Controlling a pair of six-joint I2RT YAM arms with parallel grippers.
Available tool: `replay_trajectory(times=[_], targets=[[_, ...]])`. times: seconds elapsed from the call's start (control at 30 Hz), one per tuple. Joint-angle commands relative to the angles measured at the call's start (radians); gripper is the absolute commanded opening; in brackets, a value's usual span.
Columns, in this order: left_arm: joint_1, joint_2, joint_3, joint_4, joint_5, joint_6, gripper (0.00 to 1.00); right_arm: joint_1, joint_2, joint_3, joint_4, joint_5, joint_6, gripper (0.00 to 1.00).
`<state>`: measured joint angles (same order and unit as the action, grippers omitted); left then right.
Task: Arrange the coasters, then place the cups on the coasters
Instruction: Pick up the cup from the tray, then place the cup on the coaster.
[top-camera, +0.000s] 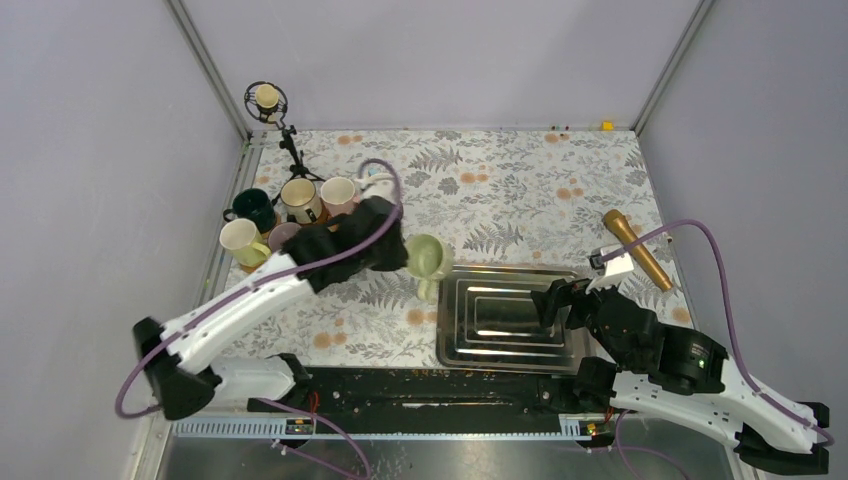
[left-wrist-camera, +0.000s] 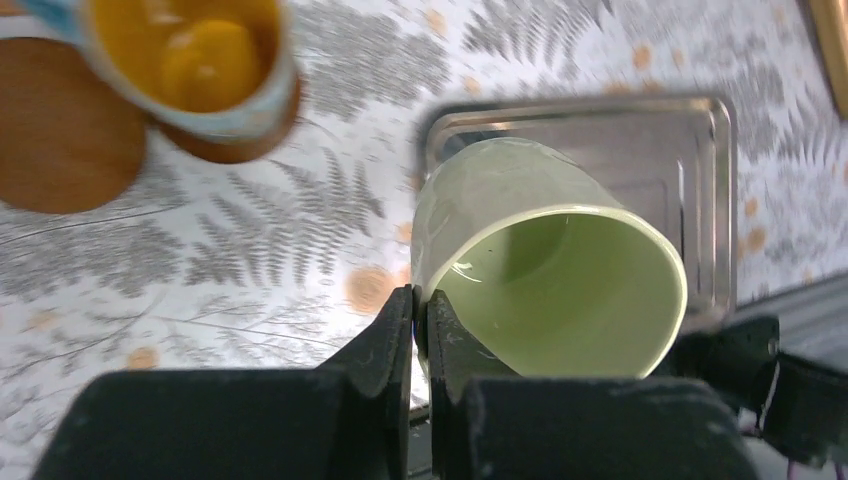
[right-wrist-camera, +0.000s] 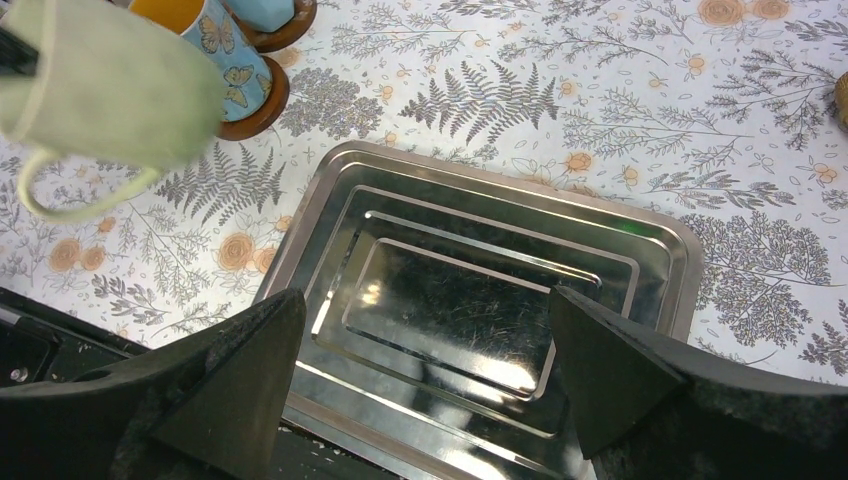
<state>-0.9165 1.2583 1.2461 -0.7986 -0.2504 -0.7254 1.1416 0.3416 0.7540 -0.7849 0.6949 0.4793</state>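
Note:
My left gripper (top-camera: 404, 256) (left-wrist-camera: 420, 308) is shut on the rim of a pale green cup (top-camera: 427, 256) (left-wrist-camera: 520, 195), one finger inside and one outside. The cup hangs tilted in the air by the steel tray's left edge, its handle (right-wrist-camera: 70, 195) pointing down. A bare brown coaster (left-wrist-camera: 60, 130) lies on the cloth. Beside it a blue butterfly cup (left-wrist-camera: 190, 50) (right-wrist-camera: 228, 55) stands on another coaster (right-wrist-camera: 255, 108). More cups cluster at the far left: dark green (top-camera: 250, 207), beige (top-camera: 299, 198), pink (top-camera: 338, 192). My right gripper (top-camera: 553, 300) (right-wrist-camera: 424, 300) is open above the tray, holding nothing.
The rectangular steel tray (top-camera: 455, 345) (right-wrist-camera: 650, 250) lies near the front edge, right of centre. A golden-brown rod (top-camera: 637, 248) rests at the right side. A microphone on a small tripod (top-camera: 267, 100) stands at the back left corner.

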Motion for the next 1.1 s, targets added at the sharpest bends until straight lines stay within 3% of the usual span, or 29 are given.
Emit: replay_trajectory(times=[0.0, 0.2, 0.4, 1.07], targets=[[0.14, -0.188, -0.06, 0.039, -0.083, -0.042, 0.0, 0.005, 0.013, 0.001, 0.01, 0.018, -0.001, 1.0], [0.408, -0.311, -0.102, -0.031, -0.11, -0.029, 0.0, 0.005, 0.016, -0.011, 0.03, 0.014, -0.008, 0.99], [0.588, -0.259, -0.087, -0.075, -0.093, -0.019, 0.0, 0.006, 0.022, -0.017, 0.031, 0.011, -0.014, 0.99], [0.73, 0.099, -0.087, 0.006, 0.019, 0.104, 0.0, 0.005, -0.027, -0.051, 0.029, 0.015, -0.024, 1.0]])
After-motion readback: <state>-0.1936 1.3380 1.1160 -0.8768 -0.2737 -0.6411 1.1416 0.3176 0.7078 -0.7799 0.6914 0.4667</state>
